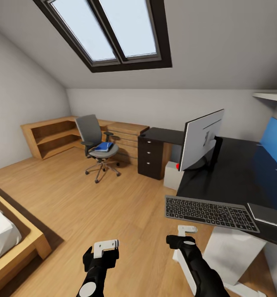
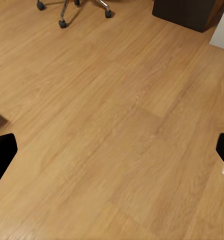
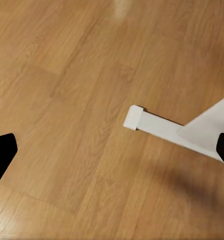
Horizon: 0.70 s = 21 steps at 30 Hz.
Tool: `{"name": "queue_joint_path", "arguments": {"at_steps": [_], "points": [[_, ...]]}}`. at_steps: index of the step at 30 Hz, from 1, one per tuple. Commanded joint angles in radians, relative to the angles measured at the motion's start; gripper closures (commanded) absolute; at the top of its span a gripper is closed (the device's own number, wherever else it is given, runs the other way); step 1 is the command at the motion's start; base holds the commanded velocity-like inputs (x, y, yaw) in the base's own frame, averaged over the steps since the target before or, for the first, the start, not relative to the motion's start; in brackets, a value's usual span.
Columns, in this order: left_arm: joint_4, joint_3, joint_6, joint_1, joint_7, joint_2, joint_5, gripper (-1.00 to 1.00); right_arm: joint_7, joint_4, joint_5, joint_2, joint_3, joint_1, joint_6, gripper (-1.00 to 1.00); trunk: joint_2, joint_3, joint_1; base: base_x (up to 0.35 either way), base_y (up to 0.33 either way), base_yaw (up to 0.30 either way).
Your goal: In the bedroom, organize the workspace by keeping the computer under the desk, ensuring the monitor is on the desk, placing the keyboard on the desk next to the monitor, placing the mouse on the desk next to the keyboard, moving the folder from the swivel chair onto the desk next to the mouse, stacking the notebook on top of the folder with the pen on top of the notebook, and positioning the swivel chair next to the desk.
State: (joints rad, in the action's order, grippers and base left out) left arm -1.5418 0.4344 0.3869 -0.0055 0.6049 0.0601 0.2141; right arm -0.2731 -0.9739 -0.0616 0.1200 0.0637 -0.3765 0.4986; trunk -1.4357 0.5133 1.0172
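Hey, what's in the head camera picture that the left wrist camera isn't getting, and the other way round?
Head view alone: the monitor and keyboard on the desk, the folder on the seat of the swivel chair, a skylight, and both arms.

Left wrist view alone: close-up floor grain between its dark fingertips.

Both share: the wood floor, the chair's caster base, and the black drawer unit.

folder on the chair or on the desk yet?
On the chair. The blue folder lies flat on the swivel chair seat, far from the desk, where the keyboard sits.
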Motion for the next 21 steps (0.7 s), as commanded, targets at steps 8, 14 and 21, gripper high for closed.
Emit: {"name": "queue_joint_path", "arguments": {"at_steps": [8,14,21], "points": [[-0.001,0.002,0.003,-0.001,0.006,0.0,0.007,-1.0,-0.008,0.016,-0.007,0.002,0.002,-0.001,-0.011,-1.0,-0.001,0.001,0.0,0.052,0.04,0.0],[-0.001,0.003,0.003,-0.001,0.007,0.0,0.007,-1.0,-0.009,0.016,-0.006,0.002,0.0,-0.001,-0.027,-1.0,-0.001,0.001,0.0,0.192,0.006,0.0],[-0.001,0.005,0.003,-0.001,0.006,0.0,0.007,-1.0,-0.01,0.015,-0.006,0.001,-0.002,-0.001,-0.031,-1.0,-0.001,0.001,0.0,0.102,0.001,0.0]]}}
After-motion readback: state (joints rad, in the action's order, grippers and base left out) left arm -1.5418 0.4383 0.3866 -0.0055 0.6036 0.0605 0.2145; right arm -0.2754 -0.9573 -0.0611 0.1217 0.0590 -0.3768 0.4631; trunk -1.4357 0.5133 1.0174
